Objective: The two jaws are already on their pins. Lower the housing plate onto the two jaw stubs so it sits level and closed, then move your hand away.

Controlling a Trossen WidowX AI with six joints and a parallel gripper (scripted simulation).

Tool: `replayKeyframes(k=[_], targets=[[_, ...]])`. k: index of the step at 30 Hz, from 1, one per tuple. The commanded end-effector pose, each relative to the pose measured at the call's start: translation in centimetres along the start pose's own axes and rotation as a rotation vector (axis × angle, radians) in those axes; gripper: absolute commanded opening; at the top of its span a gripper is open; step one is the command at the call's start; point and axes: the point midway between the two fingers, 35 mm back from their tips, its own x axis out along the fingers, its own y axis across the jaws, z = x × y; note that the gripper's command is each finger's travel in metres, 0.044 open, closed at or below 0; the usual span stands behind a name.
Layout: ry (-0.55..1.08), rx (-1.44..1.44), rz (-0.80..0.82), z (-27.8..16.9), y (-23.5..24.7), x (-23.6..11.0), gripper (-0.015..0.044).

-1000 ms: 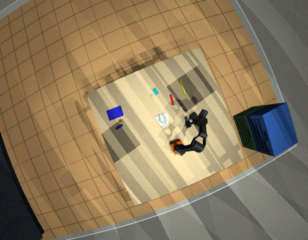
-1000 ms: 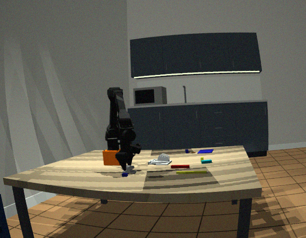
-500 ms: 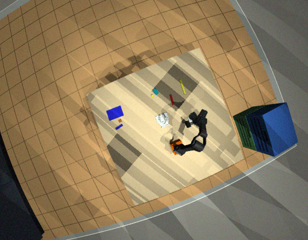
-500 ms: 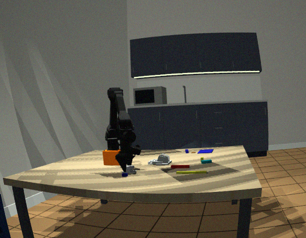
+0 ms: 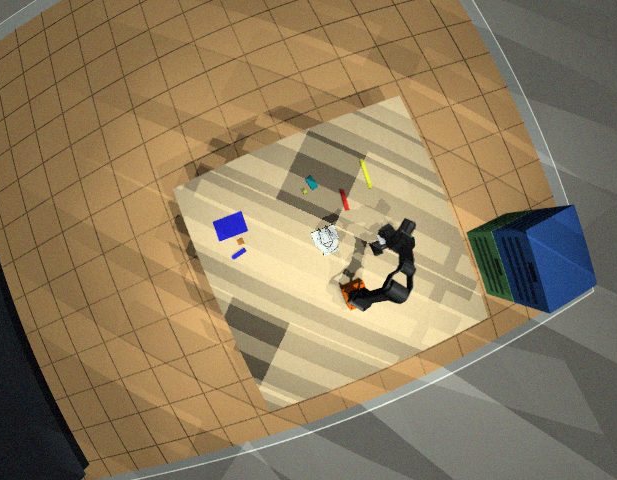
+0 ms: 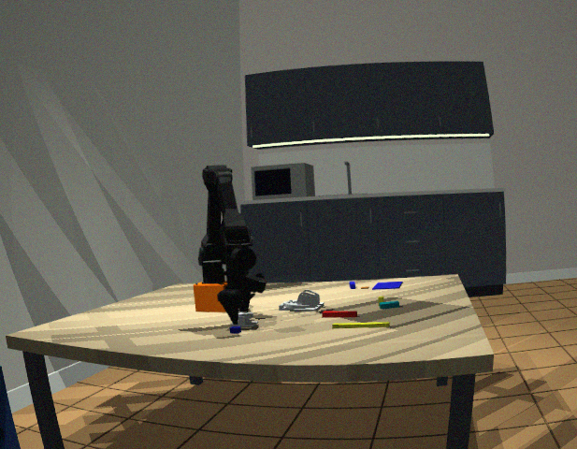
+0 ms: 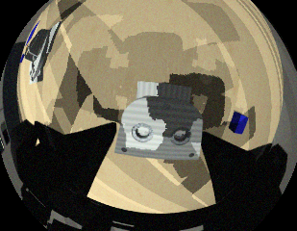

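The grey housing plate [image 6: 246,320] [image 7: 160,127] lies on the table [image 6: 288,342], between the fingers, which stand wide and do not grip it. A small blue block [image 6: 235,329] [image 7: 238,122] lies near it. Well apart sits the white jaw assembly [image 5: 325,239] [image 6: 305,303] [image 7: 41,53]; a red bar [image 5: 344,199] [image 6: 338,313] and yellow bar [image 5: 365,173] [image 6: 361,325] lie beyond. No writing can be read on any of them.

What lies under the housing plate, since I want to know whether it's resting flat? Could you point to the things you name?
The housing plate's [image 7: 155,144] upper face shows two round sockets; it covers whatever is directly beneath, so its underside can't be seen.
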Motion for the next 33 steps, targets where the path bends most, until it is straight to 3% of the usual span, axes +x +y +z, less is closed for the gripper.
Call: replayKeyframes(k=[1, 12, 23, 33], targets=[[0.000, 0.000, 0.000, 0.0, 0.0, 0.0, 0.0420], [0.000, 0.000, 0.000, 0.0, 0.0, 0.0, 0.0351], [0.000, 0.000, 0.000, 0.0, 0.0, -0.1, 0.0351], [-0.002, -0.002, 0.001, 0.2, -0.2, -2.9, 0.0351]])
